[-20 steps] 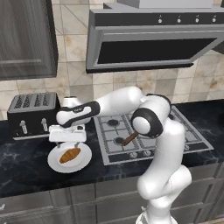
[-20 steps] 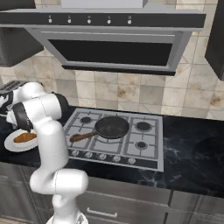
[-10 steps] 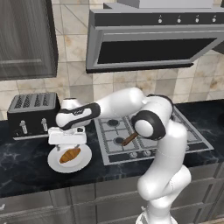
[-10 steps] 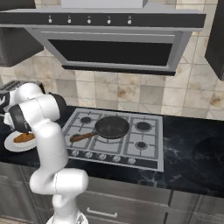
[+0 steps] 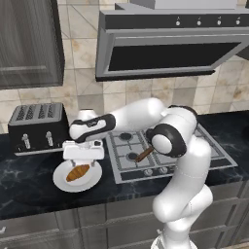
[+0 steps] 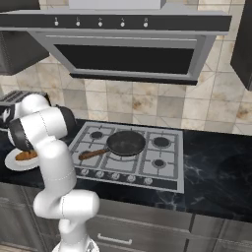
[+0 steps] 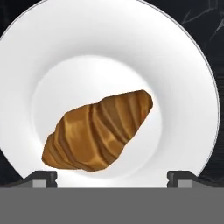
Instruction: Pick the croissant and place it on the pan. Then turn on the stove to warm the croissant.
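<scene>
The croissant (image 7: 98, 131), golden-brown and ridged, lies on a round white plate (image 7: 175, 87) on the dark counter left of the stove (image 5: 194, 146). My gripper (image 5: 82, 159) hangs just above it, pointing down, open, with a fingertip (image 7: 41, 178) on either side of the pastry and nothing held. From the left base camera the croissant (image 5: 78, 172) shows right under the hand. The dark pan (image 6: 126, 142) with its wooden handle (image 6: 93, 153) sits on the stove (image 6: 162, 162); from the other side my arm covers all but its handle (image 5: 145, 154).
A black toaster (image 5: 39, 127) stands behind the plate (image 5: 93, 180) at the back left. A row of knobs (image 6: 115, 176) lines the stove's front edge. A range hood (image 6: 128, 44) hangs over the cooktop.
The gripper has come down a little toward the croissant and stays open. Croissant, plate and pan have not moved.
</scene>
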Available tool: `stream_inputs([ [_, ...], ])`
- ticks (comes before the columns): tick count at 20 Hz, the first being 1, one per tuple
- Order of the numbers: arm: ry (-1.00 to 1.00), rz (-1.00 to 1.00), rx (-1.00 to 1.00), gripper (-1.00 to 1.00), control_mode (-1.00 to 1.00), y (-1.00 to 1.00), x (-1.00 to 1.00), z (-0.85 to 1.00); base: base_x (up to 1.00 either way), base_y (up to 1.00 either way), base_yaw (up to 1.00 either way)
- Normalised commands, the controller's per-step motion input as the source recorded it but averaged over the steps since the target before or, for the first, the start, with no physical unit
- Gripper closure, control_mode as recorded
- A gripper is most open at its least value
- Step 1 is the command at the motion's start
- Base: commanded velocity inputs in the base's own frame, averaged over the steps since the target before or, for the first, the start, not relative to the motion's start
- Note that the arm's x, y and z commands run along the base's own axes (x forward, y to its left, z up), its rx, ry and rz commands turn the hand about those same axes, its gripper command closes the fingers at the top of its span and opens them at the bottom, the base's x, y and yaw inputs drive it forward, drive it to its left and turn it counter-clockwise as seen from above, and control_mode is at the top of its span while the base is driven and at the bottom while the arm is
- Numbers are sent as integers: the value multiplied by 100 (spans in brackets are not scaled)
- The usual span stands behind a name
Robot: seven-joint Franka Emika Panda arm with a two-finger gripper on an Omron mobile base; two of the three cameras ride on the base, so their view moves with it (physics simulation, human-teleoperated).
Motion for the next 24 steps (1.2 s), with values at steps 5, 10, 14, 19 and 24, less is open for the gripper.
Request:
stream_inputs([
  [5, 9, 0, 0, -100, -100, 0, -5, -27, 0, 0, 0],
  [10, 5, 0, 0, -100, -100, 1, 1, -13, 0, 0, 0],
  [14, 0, 0, 0, -100, -100, 11, 29, 0, 0, 0, 0],
  [19, 3, -2, 0, -100, -100, 15, 18, -5, 0, 0, 0],
  [24, 18, -2, 0, -100, -100, 20, -2, -38, 0, 0, 0],
])
